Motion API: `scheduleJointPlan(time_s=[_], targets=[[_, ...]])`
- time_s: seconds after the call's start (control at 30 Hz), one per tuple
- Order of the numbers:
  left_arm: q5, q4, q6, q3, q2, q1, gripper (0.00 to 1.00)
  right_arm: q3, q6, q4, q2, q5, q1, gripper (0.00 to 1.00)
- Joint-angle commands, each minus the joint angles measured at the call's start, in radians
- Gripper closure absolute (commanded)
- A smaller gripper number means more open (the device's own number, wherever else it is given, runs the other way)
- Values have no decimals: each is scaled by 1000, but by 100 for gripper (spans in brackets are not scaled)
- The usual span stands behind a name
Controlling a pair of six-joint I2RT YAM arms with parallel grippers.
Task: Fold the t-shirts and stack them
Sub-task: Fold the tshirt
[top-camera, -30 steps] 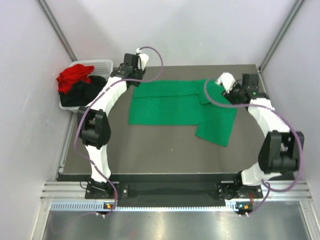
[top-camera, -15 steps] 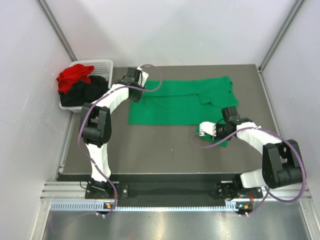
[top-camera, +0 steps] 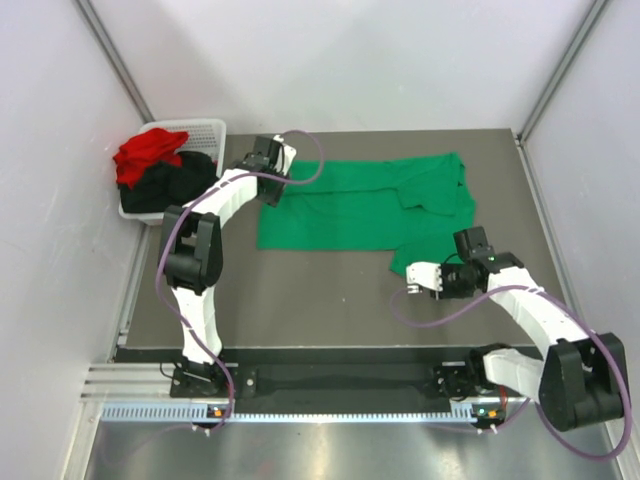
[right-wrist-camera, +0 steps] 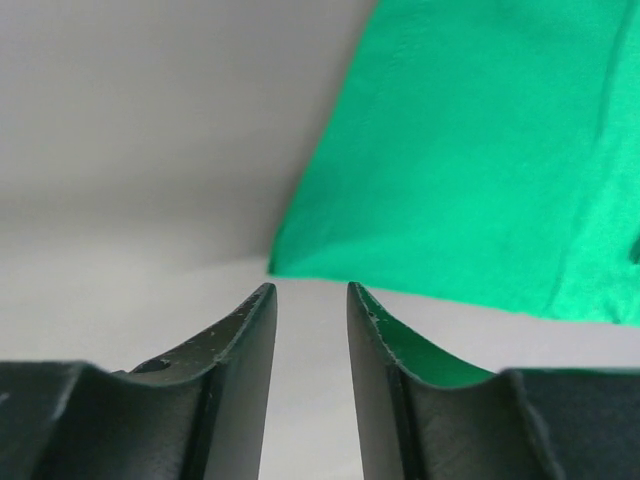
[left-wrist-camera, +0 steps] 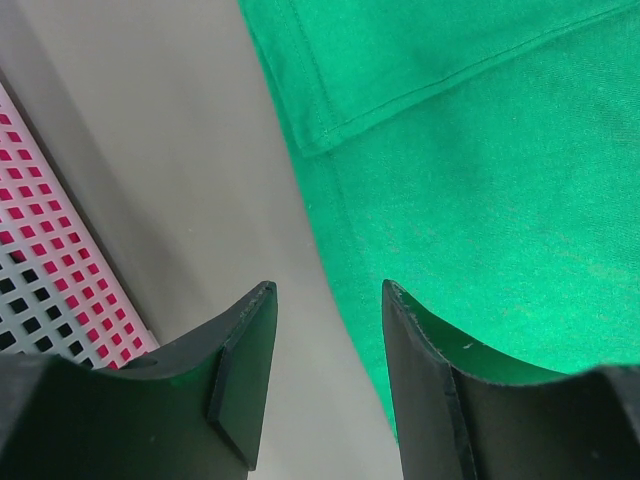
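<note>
Starting at the far left, the white basket (top-camera: 208, 128) sits against the back left corner of the table (top-camera: 300, 300), and it's loaded: the red t-shirt (top-camera: 148, 152) is bunched up on top, spilling over the rim, with the black t-shirt (top-camera: 172, 185) crumpled underneath it, neither one folded. Moving in, the left gripper (left-wrist-camera: 327, 292) hangs right over the left edge of the green t-shirt (top-camera: 345, 208), jaws well apart and nothing between them, one finger above bare table, the other above green cloth; whether the tips touch the cloth can't be told. In the left wrist view the basket's mesh shows at the lower left, red glowing through the holes. Centre stage now: the green shirt lies spread flat toward the back of the table, bright and plain, a stitched hem running across where one layer is doubled over along its back edge, smooth on the left and rumpled toward the right, where a flap drops down toward the near side. And over on the right, the right gripper (right-wrist-camera: 310, 290) sits low, just short of that flap's near corner, jaws a narrow gap apart, only bare table between them, the green corner just ahead of the tips
</note>
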Motion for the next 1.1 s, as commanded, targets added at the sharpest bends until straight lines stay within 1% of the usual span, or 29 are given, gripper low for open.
scheduleJointPlan(time_s=[0.0,0.1,0.23,0.4,0.63,0.73,0.77,0.8,0.83,0.87,0.9,0.97,1.0,1.07], targets=[[-12,23,-2,-7,-27,5,48,-15,-18,-81,-26,-51,-3,64],[-15,23,-1,-1,-16,5,48,-18,26,-55,22,-51,-3,61],[-20,23,3,-1,-13,3,48,-13,34,-6,81,-43,-4,58],[-26,21,6,-3,-19,3,48,-9,34,46,140,-28,-6,58],[-44,29,22,-41,-47,5,48,-12,29,72,181,-10,-9,62],[-49,36,29,-73,-63,3,48,-18,23,71,192,-2,-11,72],[-50,38,33,-81,-70,5,48,-18,23,62,195,0,-11,83],[-50,38,35,-96,-76,3,49,-13,23,57,200,3,-9,87],[-50,35,36,-104,-79,6,49,-9,29,51,203,4,-12,97],[-47,32,39,-112,-86,8,50,-3,34,37,203,6,-14,100],[-41,32,41,-127,-102,14,51,22,40,28,200,0,-23,100],[-9,24,32,-144,-120,42,52,62,74,0,177,-13,-32,100],[9,14,23,-150,-134,57,52,110,90,-6,166,-26,-41,100],[58,-29,-17,-145,-140,117,52,164,146,-17,137,-42,-43,100]])
